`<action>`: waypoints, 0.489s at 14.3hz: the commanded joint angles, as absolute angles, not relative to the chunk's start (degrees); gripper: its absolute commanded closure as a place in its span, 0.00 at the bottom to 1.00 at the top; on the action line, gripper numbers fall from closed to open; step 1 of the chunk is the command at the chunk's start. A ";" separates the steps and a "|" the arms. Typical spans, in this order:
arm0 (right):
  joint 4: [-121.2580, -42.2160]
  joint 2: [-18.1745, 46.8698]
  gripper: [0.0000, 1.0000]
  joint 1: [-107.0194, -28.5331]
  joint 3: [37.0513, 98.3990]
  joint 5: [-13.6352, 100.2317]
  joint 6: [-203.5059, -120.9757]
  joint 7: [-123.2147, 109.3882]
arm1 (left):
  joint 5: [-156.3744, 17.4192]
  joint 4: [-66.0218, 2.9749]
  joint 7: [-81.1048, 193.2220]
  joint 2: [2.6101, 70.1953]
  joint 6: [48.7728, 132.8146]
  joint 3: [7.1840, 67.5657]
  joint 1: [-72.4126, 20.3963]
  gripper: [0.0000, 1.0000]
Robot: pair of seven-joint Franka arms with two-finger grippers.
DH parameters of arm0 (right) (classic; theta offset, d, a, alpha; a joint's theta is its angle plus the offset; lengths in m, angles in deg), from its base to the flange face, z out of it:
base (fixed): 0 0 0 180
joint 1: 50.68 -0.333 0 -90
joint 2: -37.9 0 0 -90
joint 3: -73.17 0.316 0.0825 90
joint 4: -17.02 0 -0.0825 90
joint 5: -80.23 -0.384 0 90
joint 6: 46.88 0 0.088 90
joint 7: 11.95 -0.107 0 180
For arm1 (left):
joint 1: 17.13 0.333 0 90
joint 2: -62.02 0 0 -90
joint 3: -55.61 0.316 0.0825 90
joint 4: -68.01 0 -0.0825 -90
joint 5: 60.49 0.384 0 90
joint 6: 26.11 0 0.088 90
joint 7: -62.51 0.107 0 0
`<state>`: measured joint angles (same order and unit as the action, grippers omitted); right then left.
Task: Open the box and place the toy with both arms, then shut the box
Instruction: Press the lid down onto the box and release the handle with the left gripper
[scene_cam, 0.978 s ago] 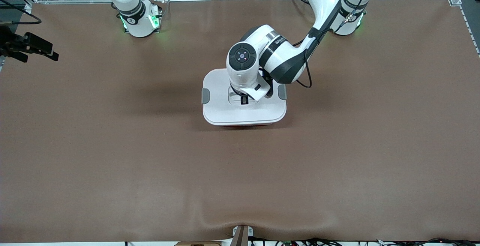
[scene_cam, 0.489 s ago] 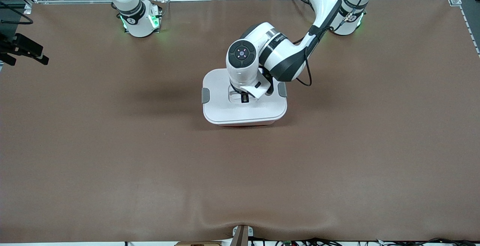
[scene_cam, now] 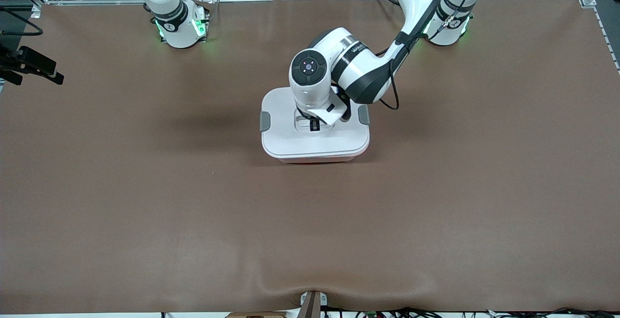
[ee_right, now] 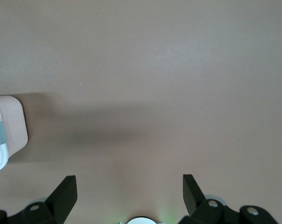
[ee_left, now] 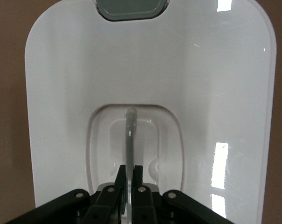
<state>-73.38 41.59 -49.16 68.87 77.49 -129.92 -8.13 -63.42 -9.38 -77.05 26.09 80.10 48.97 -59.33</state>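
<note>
White box lid: left pincer clamps clear handle; right pincer wide

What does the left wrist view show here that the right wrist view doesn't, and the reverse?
Only the left wrist view: the left tool shut on the clear handle in the recess of the white lid, with one grey clip at the lid's edge.
Only the right wrist view: the right tool open over bare brown table, and the box's pink base seen from the side.
Both: part of the box and the brown table; the toy appears in neither.
</note>
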 commanded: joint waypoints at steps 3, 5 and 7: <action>-72.10 41.15 0.00 -48.04 69.22 78.56 -129.24 -7.73 | -60.85 -11.09 -76.45 26.78 80.94 49.11 -59.85 1.00; -72.27 41.06 0.00 -48.48 69.31 78.56 -129.76 -7.73 | -59.87 -11.09 -76.18 26.43 81.64 49.11 -60.37 1.00; -72.89 41.15 0.00 -48.66 69.48 78.82 -131.61 -7.73 | -59.70 -11.09 -76.18 25.90 81.91 49.11 -61.25 1.00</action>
